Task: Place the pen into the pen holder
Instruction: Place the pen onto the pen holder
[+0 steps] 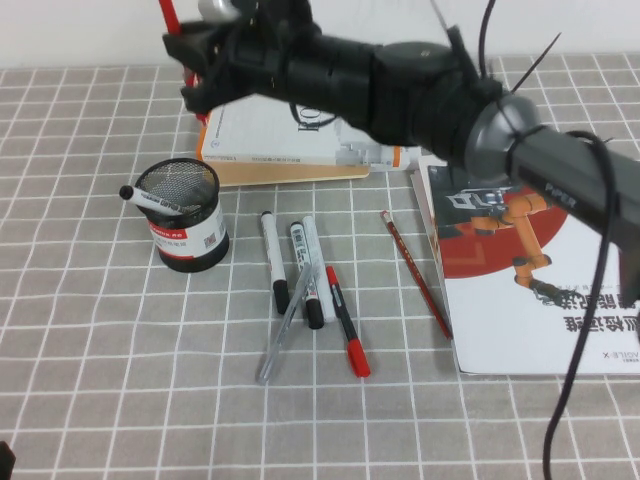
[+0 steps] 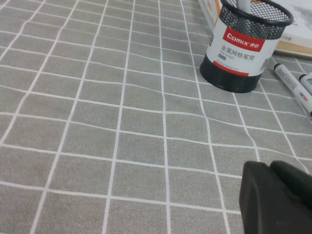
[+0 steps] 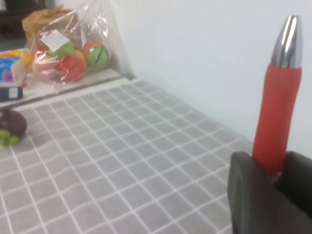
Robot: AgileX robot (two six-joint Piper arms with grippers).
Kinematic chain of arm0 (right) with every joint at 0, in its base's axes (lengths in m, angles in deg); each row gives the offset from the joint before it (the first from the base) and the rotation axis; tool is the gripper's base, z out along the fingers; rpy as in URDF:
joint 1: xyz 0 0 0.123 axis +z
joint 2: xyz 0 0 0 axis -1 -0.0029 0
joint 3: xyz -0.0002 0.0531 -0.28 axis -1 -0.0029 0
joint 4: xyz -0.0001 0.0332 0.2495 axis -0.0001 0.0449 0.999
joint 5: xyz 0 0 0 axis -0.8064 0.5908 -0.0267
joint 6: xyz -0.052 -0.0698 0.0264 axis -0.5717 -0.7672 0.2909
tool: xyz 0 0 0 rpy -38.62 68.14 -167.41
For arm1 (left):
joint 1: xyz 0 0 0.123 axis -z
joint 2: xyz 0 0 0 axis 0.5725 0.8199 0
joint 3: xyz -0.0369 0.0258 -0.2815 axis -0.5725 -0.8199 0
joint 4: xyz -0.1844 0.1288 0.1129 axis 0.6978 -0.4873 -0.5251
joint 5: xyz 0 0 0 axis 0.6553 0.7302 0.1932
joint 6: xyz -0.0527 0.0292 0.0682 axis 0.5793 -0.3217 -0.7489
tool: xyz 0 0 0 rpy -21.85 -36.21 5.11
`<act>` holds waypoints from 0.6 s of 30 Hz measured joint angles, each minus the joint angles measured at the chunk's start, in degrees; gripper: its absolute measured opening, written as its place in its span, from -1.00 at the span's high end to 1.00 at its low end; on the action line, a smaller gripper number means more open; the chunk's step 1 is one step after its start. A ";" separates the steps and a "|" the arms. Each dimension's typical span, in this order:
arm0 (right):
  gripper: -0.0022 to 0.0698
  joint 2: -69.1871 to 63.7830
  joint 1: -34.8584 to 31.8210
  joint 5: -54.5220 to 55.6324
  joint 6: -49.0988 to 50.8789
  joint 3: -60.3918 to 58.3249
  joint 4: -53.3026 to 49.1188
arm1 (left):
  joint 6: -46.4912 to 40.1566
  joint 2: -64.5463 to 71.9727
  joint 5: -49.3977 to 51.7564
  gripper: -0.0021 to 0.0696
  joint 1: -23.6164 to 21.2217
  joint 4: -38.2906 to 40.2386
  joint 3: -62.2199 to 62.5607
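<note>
I see right end effector (image 1: 180, 45) high above pen holder (image 1: 185, 215), squeezing red pen (image 3: 279, 117), silver tip up. Pen holder on table (image 1: 100, 380), one marker (image 1: 150, 200) inside. Left end effector (image 2: 275, 197) low near holder, closed.

The high view looks steeply down from the robot's side onto the table (image 1: 90, 400), the right arm (image 1: 420, 90) crossing close under the lens. The left wrist camera sits low over the cloth behind the left gripper (image 2: 275, 197), facing the holder (image 2: 246, 44) near ahead, which the high view shares (image 1: 185, 215). The right wrist camera looks along the right gripper (image 3: 273, 178), raised, facing a wall (image 3: 204, 53) beyond the table.
</note>
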 joint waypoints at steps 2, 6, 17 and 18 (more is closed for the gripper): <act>0.76 -1.02 -0.08 -0.72 -0.24 0.10 0.09 | 0.00 0.00 0.00 0.96 0.00 0.00 0.00; 0.76 -3.90 -0.12 -3.76 -1.27 0.32 0.24 | 0.00 0.00 0.00 0.96 0.00 0.00 0.00; 0.76 -9.83 -0.12 -8.66 -1.66 0.32 0.24 | 0.00 0.00 0.00 0.96 0.00 0.00 0.00; 0.76 -9.97 -0.12 -8.91 -1.80 0.32 0.12 | 0.00 0.00 0.00 0.96 0.00 0.00 0.00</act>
